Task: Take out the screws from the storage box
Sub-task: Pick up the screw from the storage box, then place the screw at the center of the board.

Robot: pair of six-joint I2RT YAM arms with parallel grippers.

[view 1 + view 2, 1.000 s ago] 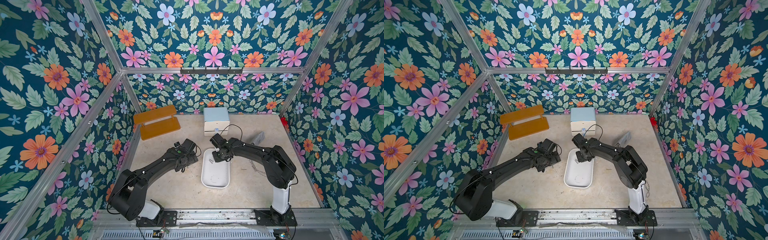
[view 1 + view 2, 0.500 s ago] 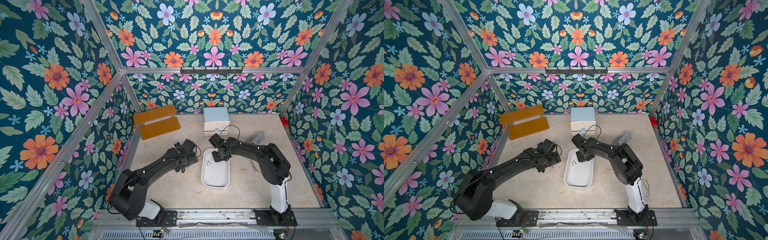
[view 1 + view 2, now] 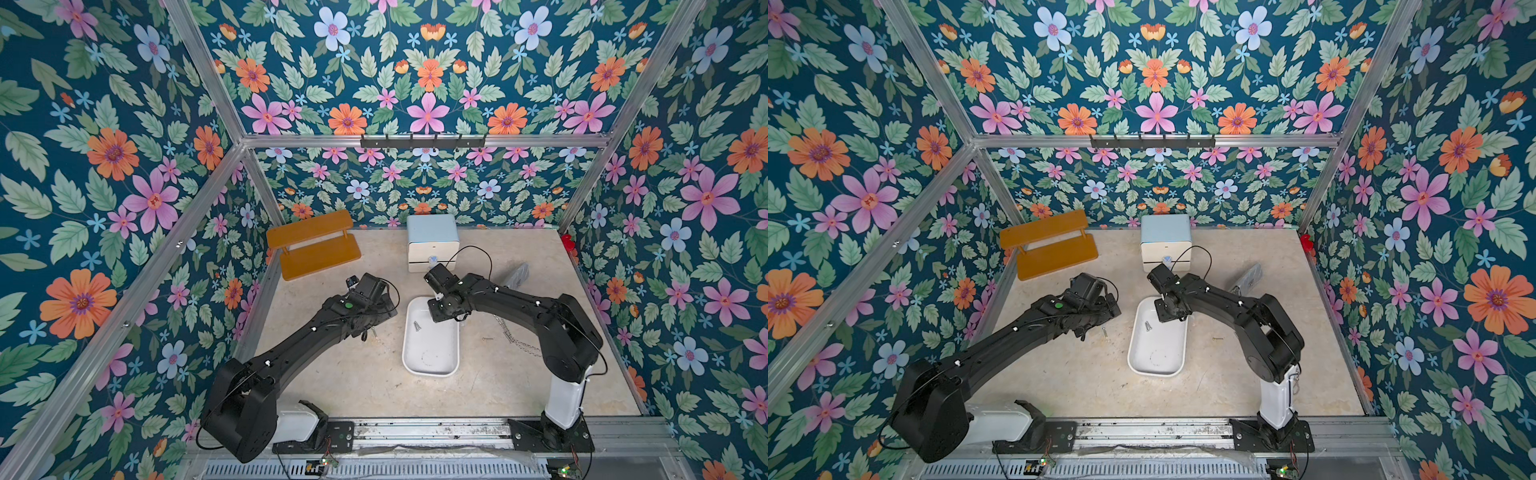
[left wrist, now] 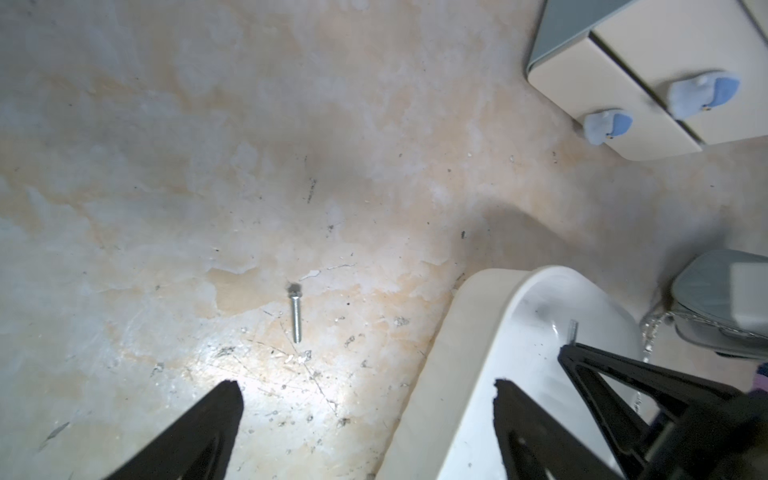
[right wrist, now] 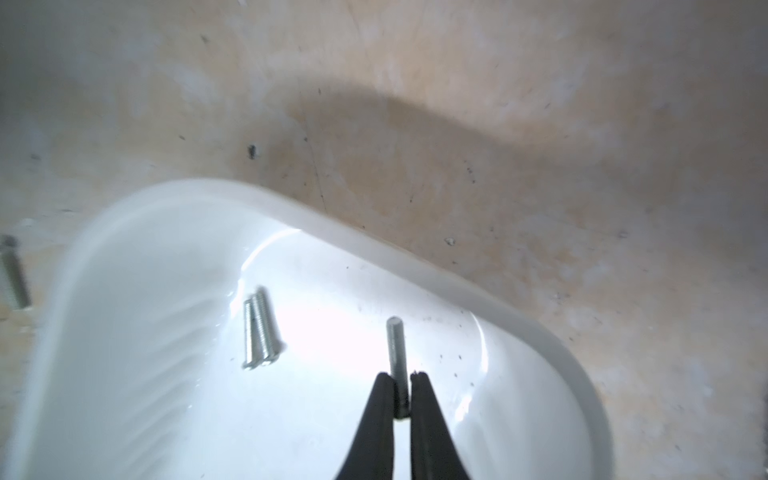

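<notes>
Bare counter [image 3: 365,386] lies open in front of the tray [image 3: 434,345]. The right arm [image 3: 511,297] hangs over the tray's far end. The cabinet [image 3: 432,237] stands close behind, a chain [image 3: 512,336] lies off to the right, and the wooden shelf [image 3: 311,253] fills the back left corner.

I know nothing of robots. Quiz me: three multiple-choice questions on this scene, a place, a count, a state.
1. The stray screw lies: A on the table beside the white tray; B on the orange shelf; C atop the cabinet.
2. Screws loose inside the tray: A one; B two; C four.
3. The right hand is: A wide open; B shut on a screw; C gripping the rim.
1 A, it rests on bare table near the left hand. 2 B, a loose pair lies together. 3 B, it pinches the held screw.
</notes>
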